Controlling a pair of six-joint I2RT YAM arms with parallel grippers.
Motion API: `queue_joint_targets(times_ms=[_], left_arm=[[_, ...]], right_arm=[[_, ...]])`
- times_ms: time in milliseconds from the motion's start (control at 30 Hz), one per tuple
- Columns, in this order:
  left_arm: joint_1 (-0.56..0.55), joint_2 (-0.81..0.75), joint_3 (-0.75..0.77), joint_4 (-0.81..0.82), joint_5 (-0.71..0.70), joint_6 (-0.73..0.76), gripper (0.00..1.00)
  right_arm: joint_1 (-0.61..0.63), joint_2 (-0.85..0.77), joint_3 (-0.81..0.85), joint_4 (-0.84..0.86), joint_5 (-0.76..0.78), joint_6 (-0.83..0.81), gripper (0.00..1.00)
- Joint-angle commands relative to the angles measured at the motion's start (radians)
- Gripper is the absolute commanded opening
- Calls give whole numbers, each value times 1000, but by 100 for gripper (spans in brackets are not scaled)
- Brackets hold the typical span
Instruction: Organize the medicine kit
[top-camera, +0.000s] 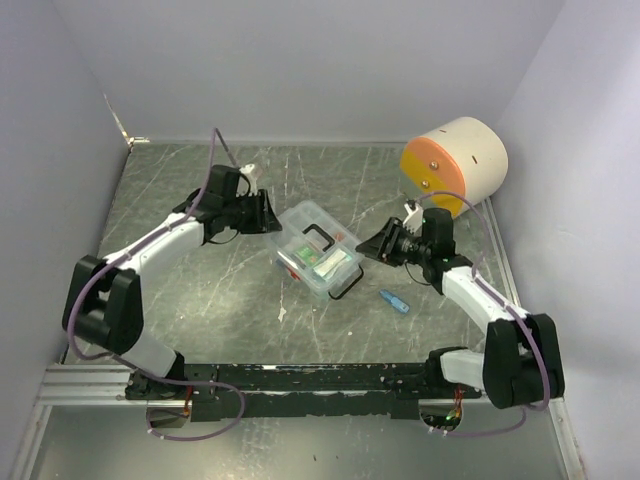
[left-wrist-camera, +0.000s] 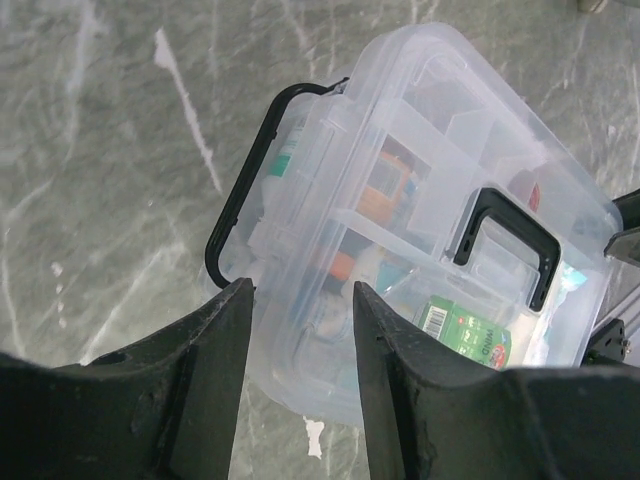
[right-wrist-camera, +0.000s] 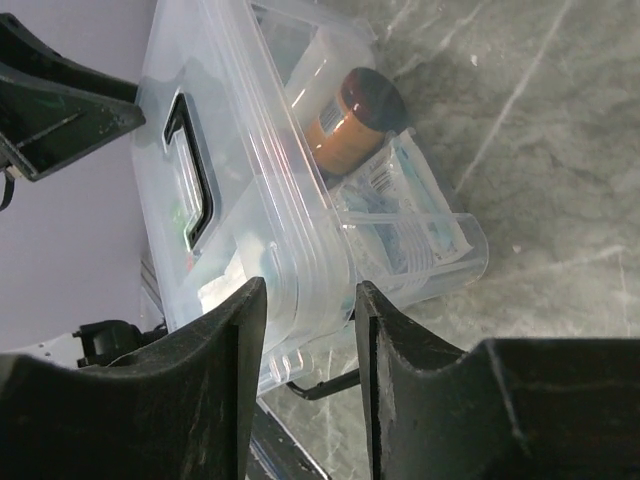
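The medicine kit (top-camera: 318, 250), a clear plastic box with a black handle (left-wrist-camera: 505, 240) on its lid, sits mid-table between both arms. My left gripper (top-camera: 272, 218) is at its far-left end. In the left wrist view my left gripper (left-wrist-camera: 302, 285) is part open at a corner of the medicine kit (left-wrist-camera: 440, 200). My right gripper (top-camera: 368, 245) is at the opposite end. In the right wrist view my right gripper (right-wrist-camera: 310, 285) is opening beside the stacked rim of the medicine kit (right-wrist-camera: 240, 150). A brown bottle (right-wrist-camera: 350, 120), a green carton (left-wrist-camera: 465, 335) and packets show through the plastic.
A large cream cylinder with an orange face (top-camera: 455, 160) lies at the back right. A small blue item (top-camera: 395, 301) lies on the table near my right forearm. A white scrap (top-camera: 282, 314) lies in front of the kit. Walls close in left, back and right.
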Motion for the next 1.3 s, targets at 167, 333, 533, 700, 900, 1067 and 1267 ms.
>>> queue_joint_targets(times_ms=[167,333,533,700,900,1067,1267], left_arm=[[-12,-192,-255,-160,-171,-179,53],[-11,-281,-334,-184,-311,-270,53],[-11,-392,-402,-189,-387,-348,60],[-9,-430,-358,-208,-399,-311,71],[-3,-419,-243,-243,-392,-242,81],[13,-384,-179,-217,-317,-152,84],[48,-307,-115,-188,-229,-93,84]], right_arm=[[154,198,115,89,32,-69,38],[201,310,201,109,49,-82,38],[210,364,278,78,120,-80,39],[210,333,346,-59,229,-55,51],[210,240,356,-130,271,-58,62],[215,185,313,-151,227,-48,65],[234,141,228,-99,174,20,65]])
